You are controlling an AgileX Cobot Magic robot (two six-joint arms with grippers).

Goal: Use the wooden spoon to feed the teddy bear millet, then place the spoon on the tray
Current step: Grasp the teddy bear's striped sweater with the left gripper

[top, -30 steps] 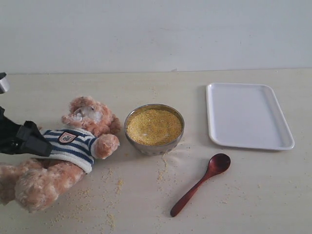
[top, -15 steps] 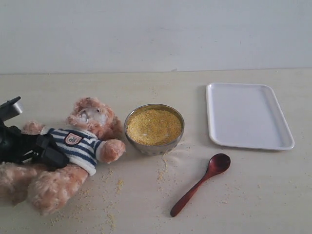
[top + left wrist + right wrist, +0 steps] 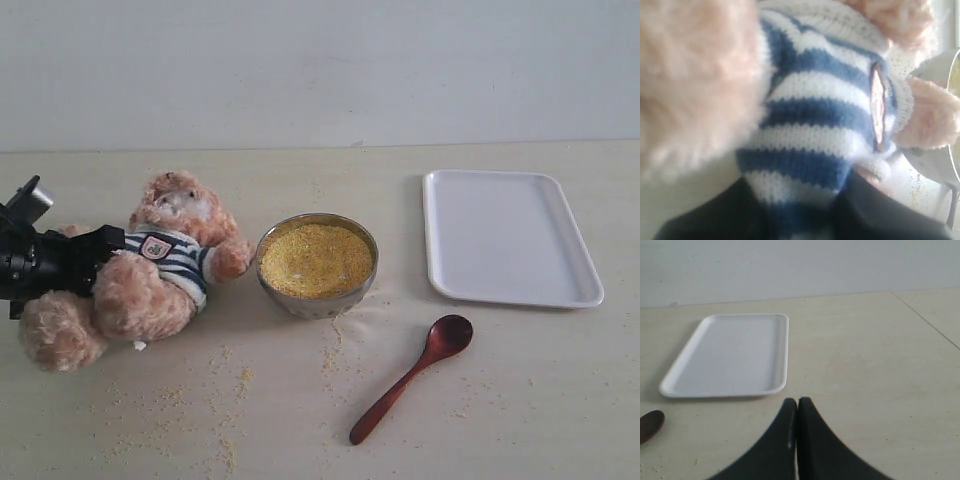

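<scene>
The teddy bear (image 3: 165, 255) sits propped up left of the metal bowl (image 3: 316, 300), which is heaped with millet (image 3: 315, 258). My left gripper (image 3: 105, 240) comes in from the left and is shut on the bear's striped shirt. In the left wrist view the knit shirt (image 3: 820, 115) is pinched between the two dark fingers of that gripper (image 3: 797, 185). The wooden spoon (image 3: 405, 380) lies free on the table below the white tray (image 3: 505, 235). My right gripper (image 3: 797, 401) is shut and empty, hovering near the tray (image 3: 732, 352); the spoon's bowl (image 3: 649, 425) shows at that view's edge.
Loose millet grains (image 3: 230, 380) are scattered over the table in front of the bear and the bowl. The bowl's side (image 3: 940, 165) shows close beside the bear's paw in the left wrist view. A pale wall runs behind the table.
The left gripper has closed on the bear's shirt. The bear has been raised from lying flat to nearly sitting, its legs swung forward. Spoon, bowl and tray have not moved.
</scene>
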